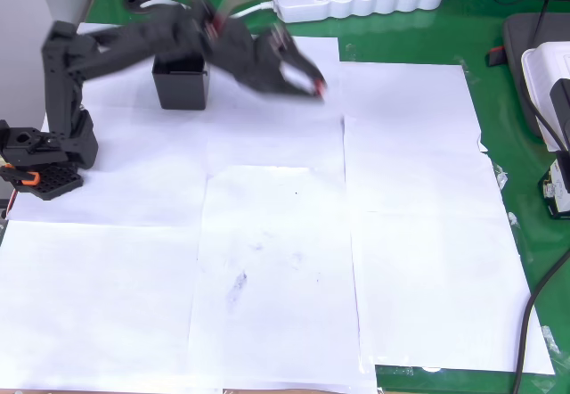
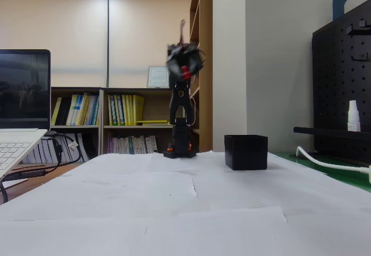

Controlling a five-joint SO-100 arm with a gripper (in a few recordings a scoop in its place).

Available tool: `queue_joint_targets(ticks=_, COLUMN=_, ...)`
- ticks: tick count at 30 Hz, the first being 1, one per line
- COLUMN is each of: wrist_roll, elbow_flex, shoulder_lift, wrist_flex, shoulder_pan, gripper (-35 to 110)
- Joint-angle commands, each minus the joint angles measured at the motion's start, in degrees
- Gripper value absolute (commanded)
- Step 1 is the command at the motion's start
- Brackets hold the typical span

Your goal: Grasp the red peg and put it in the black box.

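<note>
White paper [image 1: 276,260], black box [image 1: 182,85] beside blurred gripper [image 1: 307,77], jaw state unclear.

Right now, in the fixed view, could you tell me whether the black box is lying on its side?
No, the black box stands upright on the white paper, its opening facing up.

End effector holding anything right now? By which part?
Cannot tell: the end effector is motion-blurred; a reddish spot sits at its tip, possibly the red peg.

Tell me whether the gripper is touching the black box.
Apart. The fixed view shows the gripper raised high above the table, while the black box sits on the paper far below, with open space between them.
</note>
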Motion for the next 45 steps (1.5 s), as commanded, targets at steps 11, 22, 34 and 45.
queue_joint_targets(ticks=11, wrist_roll=6.9, elbow_flex=6.2, shoulder_lift=-9.7, wrist_flex=28.7, shoulder_pan=-22.1, gripper=0)
queue_joint_targets(ticks=22, wrist_roll=10.1, elbow_flex=-13.5, shoulder_lift=-8.8, wrist_flex=26.4, shoulder_pan=-32.6, gripper=0)
queue_joint_targets(ticks=34, wrist_roll=15.3, elbow_flex=-17.4, shoulder_lift=-2.4, wrist_flex=30.0, shoulder_pan=-40.1, gripper=0)
queue_joint_targets(ticks=45, wrist_roll=17.6, elbow_flex=-20.9, shoulder_lift=2.4, wrist_flex=30.8, shoulder_pan=-38.8, gripper=0)
